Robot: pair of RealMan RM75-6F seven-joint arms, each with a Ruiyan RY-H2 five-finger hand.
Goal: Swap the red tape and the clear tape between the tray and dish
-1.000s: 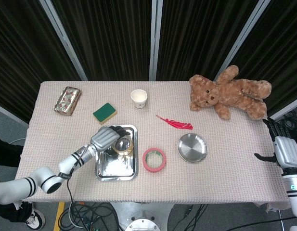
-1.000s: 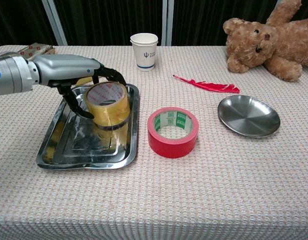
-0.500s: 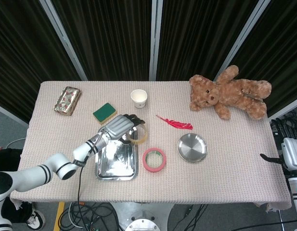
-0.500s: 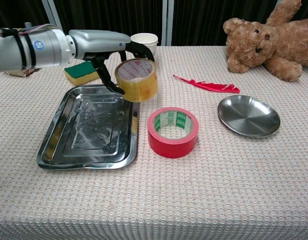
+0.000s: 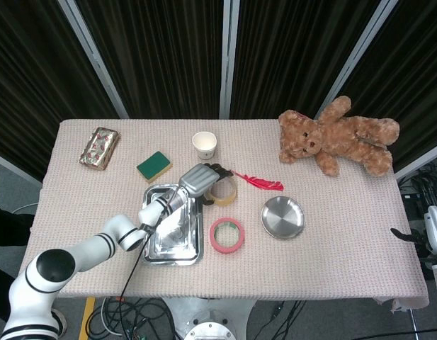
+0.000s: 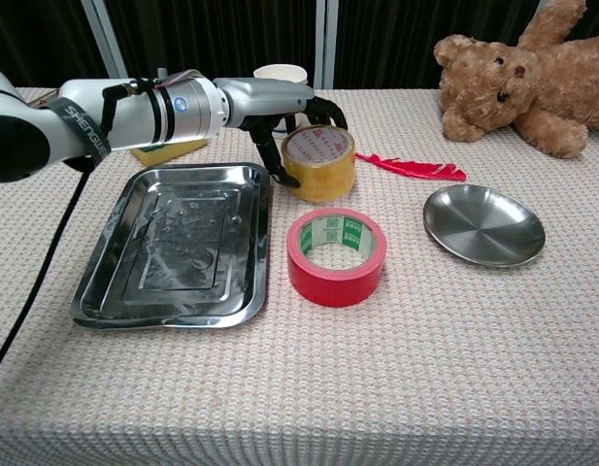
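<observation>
The clear tape (image 6: 320, 162) is gripped by the left hand (image 6: 280, 102), whose dark fingers (image 6: 323, 105) are around the outer sides of the roll; it is held upright just past the tray's far right corner, beyond the red tape, and whether its lower edge touches the cloth cannot be told. The red tape (image 6: 336, 256) lies flat on the counter (image 6: 396, 369), just beside the right rim of the tray (image 6: 95, 282) and apart from the dish. The steel tray is seen with nothing on it, only reflections on its floor. The dish (image 6: 483, 225), a round steel plate, lies to the right of the red tape, also with nothing on it. A red feather (image 6: 411, 167) lies between the clear tape and the dish, further back. Behind the left arm a paper cup (image 6: 280, 72) and a green sponge (image 5: 154, 166) are partly hidden in the chest view. A teddy bear (image 6: 522, 73) lies at the far right corner, and a foil-wrapped packet (image 5: 98, 147) at the far left. Of the right hand (image 5: 434, 237) only a part is seen at the edge of the head view, so its state cannot be told.
</observation>
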